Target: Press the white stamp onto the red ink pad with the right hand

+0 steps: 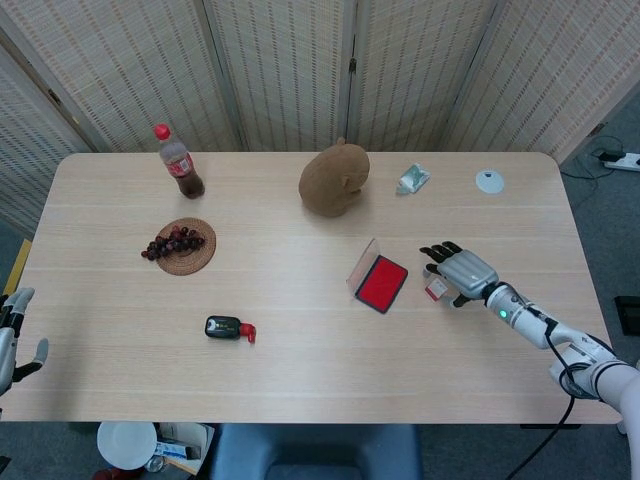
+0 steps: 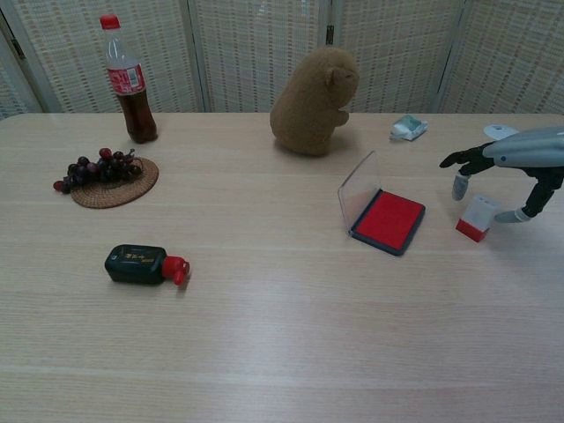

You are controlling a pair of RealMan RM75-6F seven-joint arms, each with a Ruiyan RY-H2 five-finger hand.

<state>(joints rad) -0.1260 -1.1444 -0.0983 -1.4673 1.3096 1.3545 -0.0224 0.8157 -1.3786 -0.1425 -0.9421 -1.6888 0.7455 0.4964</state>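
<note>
Head view: a light wooden table (image 1: pixel 300 330) backed by woven folding screens (image 1: pixel 280 70). The right hand (image 1: pixel 462 272) hovers over the white stamp (image 1: pixel 436 288), fingers spread and pointing toward the ink pad (image 1: pixel 381 283) — it holds nothing. The stamp stands on the table, just right of the pad and apart from it. The pad lies open; its clear lid (image 1: pixel 362 263) is tilted up on the left edge, and the red ink surface is exposed.

Chest view: the right hand (image 2: pixel 504 167) arches above the stamp (image 2: pixel 478 217), with one fingertip (image 2: pixel 459 186) hanging down on the stamp's left and the thumb curving down on its right; neither plainly touches it. The stamp is upright, white above and red at its base. The pad (image 2: pixel 388 221) sits between the stamp and the table's middle, its lid (image 2: pixel 359 189) raised toward the plush toy (image 2: pixel 314 101).

The left hand (image 1: pixel 14 340) shows only at the lower left edge of the head view, off the table, fingers loosely apart and holding nothing.

Containers: a cola bottle (image 2: pixel 127 81) with a red cap stands upright at the far left, dark liquid filling roughly its lower half. A woven mat (image 2: pixel 115 183) carries a bunch of dark grapes (image 2: pixel 95 167). A small dark bottle (image 2: pixel 145 265) with a red cap lies on its side near the front left — contents not visible.

Far right: a small crumpled packet (image 1: pixel 413 179) and a white disc (image 1: pixel 489 181), well apart from the hand.
</note>
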